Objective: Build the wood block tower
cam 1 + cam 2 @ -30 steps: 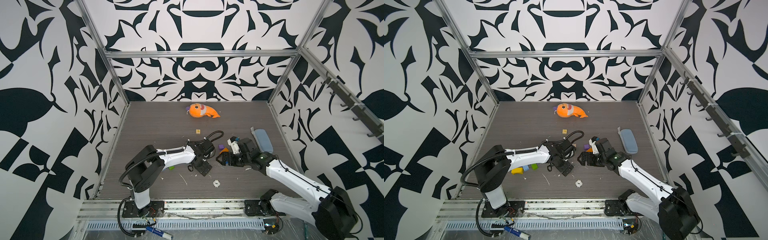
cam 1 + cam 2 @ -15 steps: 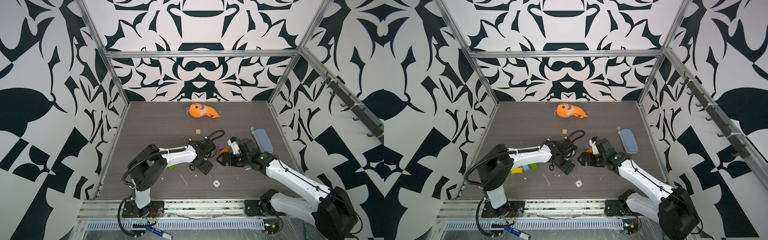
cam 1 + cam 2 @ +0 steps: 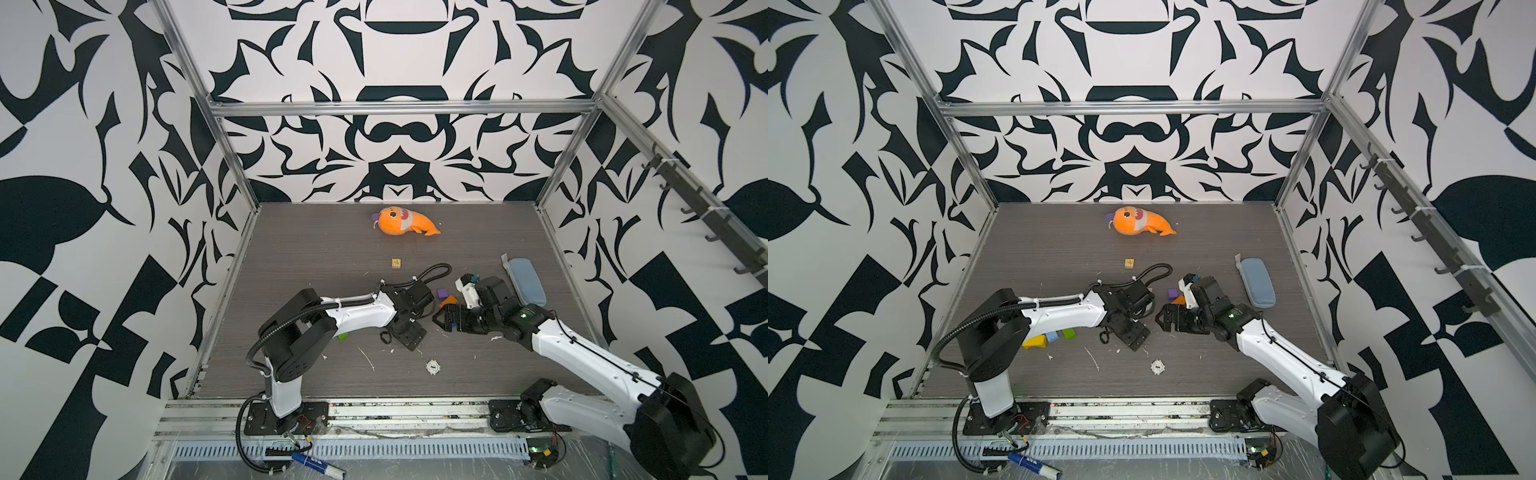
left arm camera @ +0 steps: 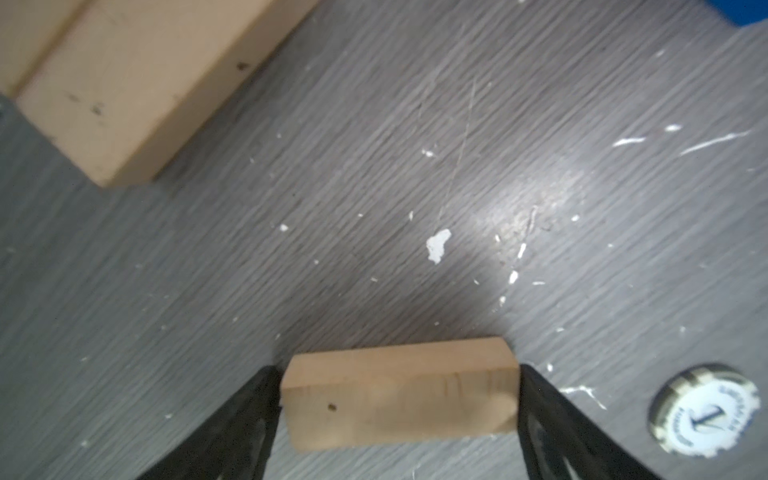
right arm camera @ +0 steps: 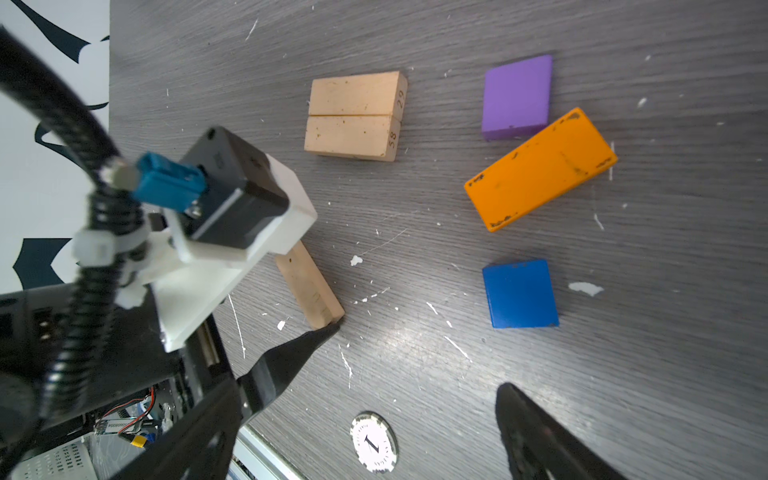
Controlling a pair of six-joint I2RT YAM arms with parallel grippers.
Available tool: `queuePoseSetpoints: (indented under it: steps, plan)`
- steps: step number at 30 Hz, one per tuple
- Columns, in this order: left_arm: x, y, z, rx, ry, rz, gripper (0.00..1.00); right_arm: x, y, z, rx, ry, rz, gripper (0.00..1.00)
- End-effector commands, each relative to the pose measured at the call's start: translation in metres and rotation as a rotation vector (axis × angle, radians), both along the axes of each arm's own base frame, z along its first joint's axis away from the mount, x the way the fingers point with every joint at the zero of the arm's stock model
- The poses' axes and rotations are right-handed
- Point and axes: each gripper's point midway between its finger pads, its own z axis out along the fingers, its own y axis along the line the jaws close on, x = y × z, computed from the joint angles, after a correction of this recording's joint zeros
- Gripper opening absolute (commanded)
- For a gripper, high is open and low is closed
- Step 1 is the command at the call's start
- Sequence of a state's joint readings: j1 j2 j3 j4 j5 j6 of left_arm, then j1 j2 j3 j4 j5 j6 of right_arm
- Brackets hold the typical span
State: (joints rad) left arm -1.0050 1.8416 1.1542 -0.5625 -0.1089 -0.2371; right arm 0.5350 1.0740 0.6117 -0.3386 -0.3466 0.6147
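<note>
Left gripper [image 4: 398, 369] at frame bottom, seemingly pinching tan bar [image 4: 399, 399] endwise, flat on table [image 4: 374, 187], paired tan bars [image 5: 353, 114] upper centre, purple cube [image 5: 517, 97], orange brick [image 5: 540, 168], blue cube [image 5: 519, 293] further right, right gripper [image 5: 370, 388] spread empty, grey-blue case [image 3: 1258, 282] shut far right in a top view

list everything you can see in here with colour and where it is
paired tan bars: 2, plain wood, side by side, centre
lone tan bar: 1, plain wood, between fingers of left gripper
orange brick: 1, orange, between the two cubes
purple cube: 1, purple, next to orange brick
blue cube: 1, blue, near orange brick
yellow block, light-blue block, green block: one each, by left arm
plush fish: 1, orange, at the back
small cube: 1, yellowish, in front of plush fish
case: 1, grey-blue, right side
bottle cap: 1, white, front
left gripper: 1, black, astride lone tan bar, grip unclear
right gripper: 1, black, open, empty
</note>
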Motion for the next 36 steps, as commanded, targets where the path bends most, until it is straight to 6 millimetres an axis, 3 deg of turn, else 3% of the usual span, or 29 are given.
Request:
queuePoseSetpoints:
  steps: [1,10,14,19,26,36]
  plan:
    - [-0.001,0.001,-0.004,0.023,0.007,0.013,0.91,0.004,0.001,0.005,0.017,-0.02,-0.013,0.99]
    - [0.001,0.002,-0.003,0.026,0.001,0.043,0.86,0.006,0.0,0.008,0.016,-0.029,-0.018,0.99]
    - [0.007,0.003,0.003,0.02,-0.019,0.113,0.72,0.008,-0.01,0.006,-0.026,-0.028,-0.06,0.99]
    - [0.015,-0.001,0.021,-0.016,-0.04,0.246,0.61,0.011,-0.02,0.01,-0.041,-0.032,-0.101,0.99]
    - [0.024,-0.004,0.035,-0.017,-0.027,0.449,0.61,0.012,-0.028,0.021,-0.062,-0.05,-0.131,0.98]
    - [0.036,-0.008,0.036,-0.014,-0.033,0.621,0.61,0.016,-0.029,0.035,-0.056,-0.06,-0.136,0.98]
